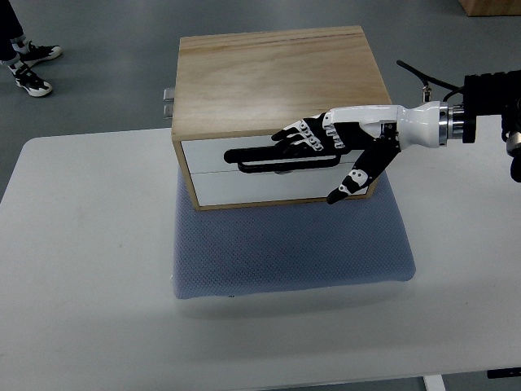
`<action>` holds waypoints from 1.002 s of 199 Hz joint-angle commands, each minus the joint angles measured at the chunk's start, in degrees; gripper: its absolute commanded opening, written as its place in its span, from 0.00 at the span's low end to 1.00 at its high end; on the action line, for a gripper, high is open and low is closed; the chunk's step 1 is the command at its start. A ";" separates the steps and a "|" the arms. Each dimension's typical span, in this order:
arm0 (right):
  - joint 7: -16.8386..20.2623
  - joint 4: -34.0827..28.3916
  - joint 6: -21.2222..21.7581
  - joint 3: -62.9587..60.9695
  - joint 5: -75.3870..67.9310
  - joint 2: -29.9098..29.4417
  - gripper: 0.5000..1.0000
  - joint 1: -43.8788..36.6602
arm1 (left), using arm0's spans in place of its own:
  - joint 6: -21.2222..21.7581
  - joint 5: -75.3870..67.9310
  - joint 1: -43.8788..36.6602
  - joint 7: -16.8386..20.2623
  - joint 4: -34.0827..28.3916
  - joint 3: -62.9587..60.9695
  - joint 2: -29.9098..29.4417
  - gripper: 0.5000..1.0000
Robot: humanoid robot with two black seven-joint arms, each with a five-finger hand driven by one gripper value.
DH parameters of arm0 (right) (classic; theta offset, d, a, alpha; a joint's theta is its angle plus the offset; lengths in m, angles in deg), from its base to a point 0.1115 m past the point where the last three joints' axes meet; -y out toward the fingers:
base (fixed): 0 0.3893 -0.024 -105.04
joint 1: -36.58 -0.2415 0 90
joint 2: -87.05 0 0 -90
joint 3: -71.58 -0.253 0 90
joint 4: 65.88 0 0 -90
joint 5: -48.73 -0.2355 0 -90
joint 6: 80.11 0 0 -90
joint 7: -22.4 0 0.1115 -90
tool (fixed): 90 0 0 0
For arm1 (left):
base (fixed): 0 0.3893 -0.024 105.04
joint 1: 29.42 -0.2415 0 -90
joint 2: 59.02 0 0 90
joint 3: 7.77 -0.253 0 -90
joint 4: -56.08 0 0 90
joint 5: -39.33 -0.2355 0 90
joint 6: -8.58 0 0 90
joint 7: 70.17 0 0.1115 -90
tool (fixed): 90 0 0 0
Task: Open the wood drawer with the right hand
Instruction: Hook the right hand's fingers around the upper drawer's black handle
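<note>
A wooden drawer box (277,77) stands on a blue-grey pad in the middle of the table. Its front holds two white drawer fronts, the upper one (212,153) with a long black handle (248,159). My right hand (313,163) reaches in from the right edge and lies across that front. Its fingers (297,134) stretch out leftward over the right part of the handle, and the thumb (354,179) points down over the lower drawer front (260,186). The hand looks open, with nothing gripped. Both drawers look shut, flush with the box.
The blue-grey pad (285,248) lies on a white table (81,269). A small metal fitting (168,101) sticks out from the box's left side. A person's shoes (31,69) stand on the floor at the top left. A wooden object's corner (491,6) shows top right.
</note>
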 commanded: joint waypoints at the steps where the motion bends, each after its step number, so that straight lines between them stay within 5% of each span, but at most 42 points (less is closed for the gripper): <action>1: 0.00 1.51 0.00 0.75 0.18 -1.03 0.89 -0.01 | 0.00 0.00 0.00 0.00 0.00 0.00 0.00 1.00; 54: -0.09 6.43 0.00 0.93 0.18 -2.53 0.89 -0.01 | 0.00 0.00 0.00 0.00 0.00 0.00 0.00 1.00; 199: -0.09 7.84 0.00 3.21 0.62 -3.14 0.89 0.34 | 0.00 0.00 0.00 0.00 0.00 0.00 0.00 1.00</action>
